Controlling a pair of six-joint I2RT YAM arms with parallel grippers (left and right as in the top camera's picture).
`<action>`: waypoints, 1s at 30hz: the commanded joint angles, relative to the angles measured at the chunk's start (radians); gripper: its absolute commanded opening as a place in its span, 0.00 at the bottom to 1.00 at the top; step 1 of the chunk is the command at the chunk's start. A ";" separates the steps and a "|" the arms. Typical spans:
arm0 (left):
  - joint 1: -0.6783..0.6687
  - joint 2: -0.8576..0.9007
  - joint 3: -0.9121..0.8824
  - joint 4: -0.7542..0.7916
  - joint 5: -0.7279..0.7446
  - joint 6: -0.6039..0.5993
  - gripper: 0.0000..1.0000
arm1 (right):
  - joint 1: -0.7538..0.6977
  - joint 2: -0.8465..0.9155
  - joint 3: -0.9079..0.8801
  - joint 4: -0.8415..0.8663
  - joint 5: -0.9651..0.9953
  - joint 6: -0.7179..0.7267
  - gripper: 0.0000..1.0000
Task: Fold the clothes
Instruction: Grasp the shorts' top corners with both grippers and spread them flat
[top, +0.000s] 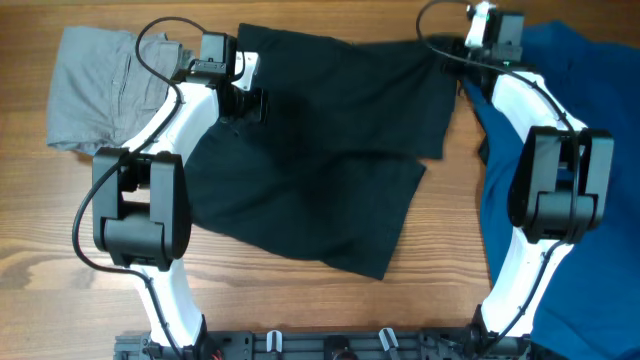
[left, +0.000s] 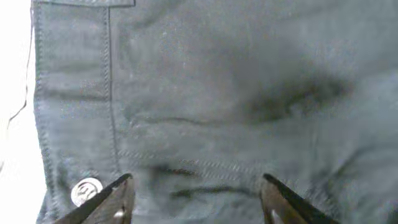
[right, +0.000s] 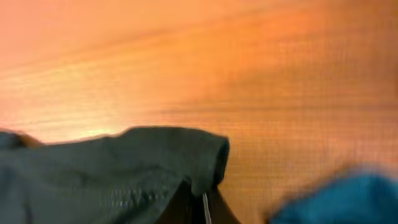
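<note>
Black shorts (top: 320, 150) lie spread across the middle of the wooden table. My left gripper (top: 243, 100) is open just above their waistband at the upper left; in the left wrist view its two fingers (left: 196, 199) straddle dark fabric (left: 236, 93) beside a metal button (left: 86, 190). My right gripper (top: 470, 50) is shut on the shorts' upper right corner; in the right wrist view the closed fingers (right: 205, 208) pinch the fabric edge (right: 186, 155) over the table.
A folded grey garment (top: 100, 85) lies at the far left. A blue garment (top: 590, 90) covers the table's right side and shows at the lower right of the right wrist view (right: 342, 199). Bare wood runs along the front.
</note>
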 joint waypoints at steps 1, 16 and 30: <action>0.004 0.008 0.006 0.008 0.008 0.000 0.71 | -0.004 -0.031 0.022 0.059 0.119 0.038 0.24; 0.012 -0.227 0.010 -0.063 0.008 -0.058 0.85 | 0.007 -0.341 -0.064 -0.956 -0.180 0.053 0.59; 0.024 -0.164 -0.018 -0.303 -0.081 -0.055 0.82 | 0.058 -0.343 -0.463 -0.595 -0.209 0.056 0.11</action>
